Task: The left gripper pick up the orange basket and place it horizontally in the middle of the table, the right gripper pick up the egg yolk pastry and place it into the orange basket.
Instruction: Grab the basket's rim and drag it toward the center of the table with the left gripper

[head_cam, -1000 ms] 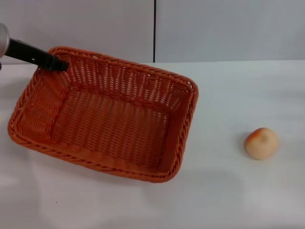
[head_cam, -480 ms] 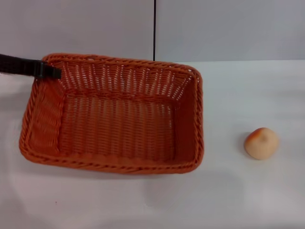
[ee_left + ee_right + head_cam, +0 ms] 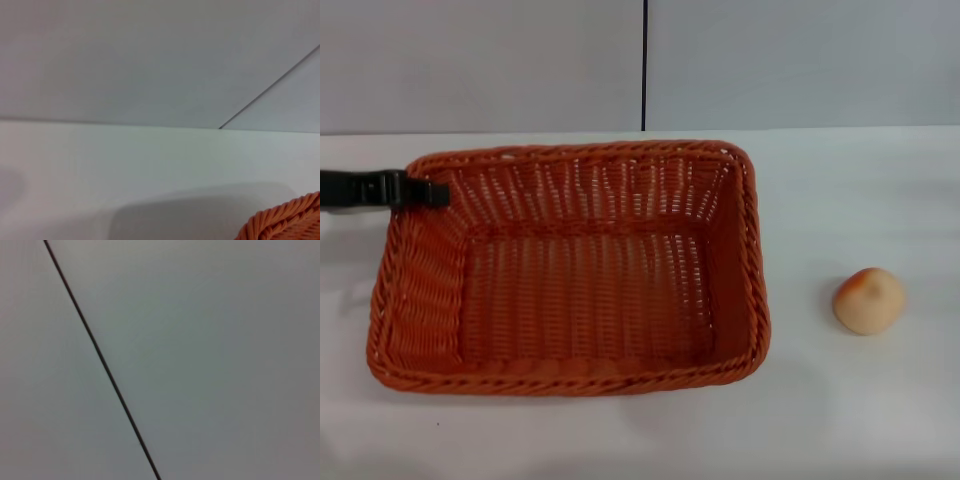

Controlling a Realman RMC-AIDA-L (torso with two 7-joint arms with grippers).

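The orange basket [image 3: 570, 270] lies flat and lengthwise across the white table [image 3: 840, 420], left of centre, with nothing inside it. My left gripper [image 3: 435, 193] reaches in from the left edge as a slim black jaw shut on the basket's far left rim corner. A bit of that braided rim [image 3: 290, 222] shows in the left wrist view. The egg yolk pastry [image 3: 868, 300], a small beige dome with an orange blush, sits on the table to the right of the basket, apart from it. My right gripper is out of view.
A grey wall with a dark vertical seam [image 3: 644, 65] stands behind the table. The right wrist view shows only that wall and its seam [image 3: 100, 355]. Bare tabletop lies between basket and pastry and along the front.
The left gripper has swung the basket from a tilted, skewed pose to flat and square on the table, shifting it slightly right and nearer. The pastry has not moved.
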